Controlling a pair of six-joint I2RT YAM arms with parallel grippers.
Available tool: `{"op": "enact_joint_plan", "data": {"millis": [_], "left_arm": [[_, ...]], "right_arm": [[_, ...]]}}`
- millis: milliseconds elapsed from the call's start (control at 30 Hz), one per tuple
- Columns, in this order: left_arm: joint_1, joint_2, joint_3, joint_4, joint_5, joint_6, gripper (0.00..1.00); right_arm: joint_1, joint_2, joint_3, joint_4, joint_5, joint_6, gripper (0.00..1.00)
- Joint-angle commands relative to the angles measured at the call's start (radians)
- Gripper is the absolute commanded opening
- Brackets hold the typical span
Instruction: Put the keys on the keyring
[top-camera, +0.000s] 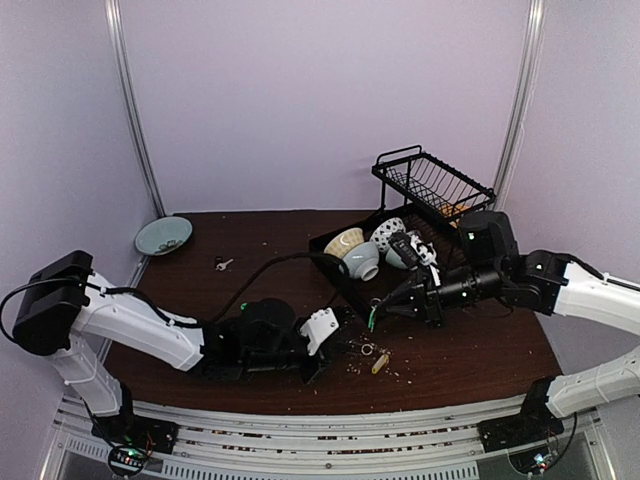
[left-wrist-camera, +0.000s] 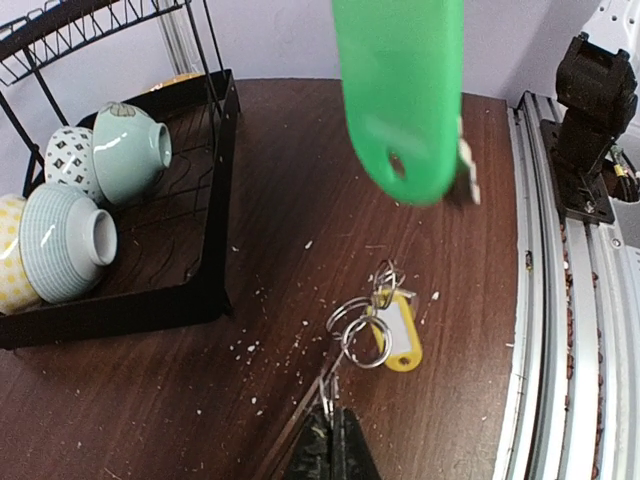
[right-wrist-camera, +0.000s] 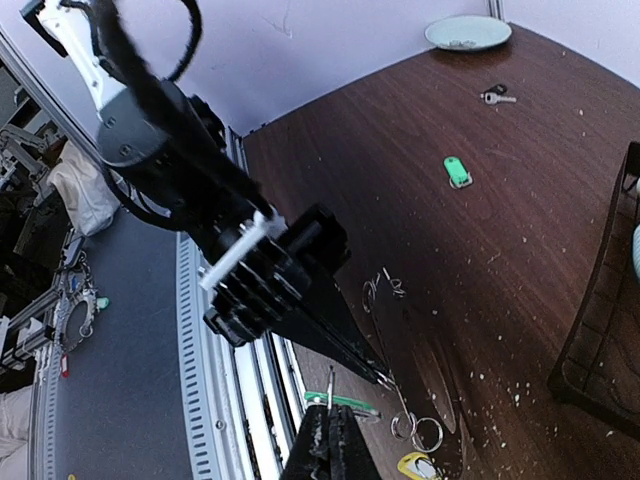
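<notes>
Two low hands, key seemingly pinched

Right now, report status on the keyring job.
Left end effector shut on keyring. Right end effector shut on green key, raised. Yellow-tag bunch lying on table near keyring. Rack off to side.

I count four bowls in one black rack, one dish, one yellow tag and one dark-headed key. One green tag plus a second green tag makes two.
</notes>
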Motion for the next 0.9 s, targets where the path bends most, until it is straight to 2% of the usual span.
{"op": "enact_joint_plan", "data": {"millis": [0, 100, 300, 433, 667, 867], "left_arm": [[-0.034, -0.024, 0.069, -0.059, -0.136, 0.085, 0.00], [-0.042, -0.031, 0.083, -0.057, -0.158, 0.096, 0.00], [-0.054, -0.026, 0.124, -0.092, -0.192, 0.125, 0.00], [-0.056, -0.025, 0.127, -0.091, -0.205, 0.118, 0.00], [-0.070, -0.044, 0.127, -0.073, -0.223, 0.125, 0.00], [-0.073, -0.052, 0.125, -0.073, -0.217, 0.123, 0.00]], "right_arm": [[-0.002, 0.005, -0.070, -0.048, 0.018, 0.036, 0.00], [0.012, 0.034, -0.094, -0.011, -0.027, 0.069, 0.00], [0.030, 0.081, -0.111, -0.005, 0.011, 0.081, 0.00], [0.048, 0.098, -0.106, 0.023, -0.032, 0.105, 0.00], [0.068, 0.136, -0.109, 0.126, 0.105, 0.163, 0.00], [0.071, 0.162, -0.111, 0.164, 0.138, 0.188, 0.00]]}}
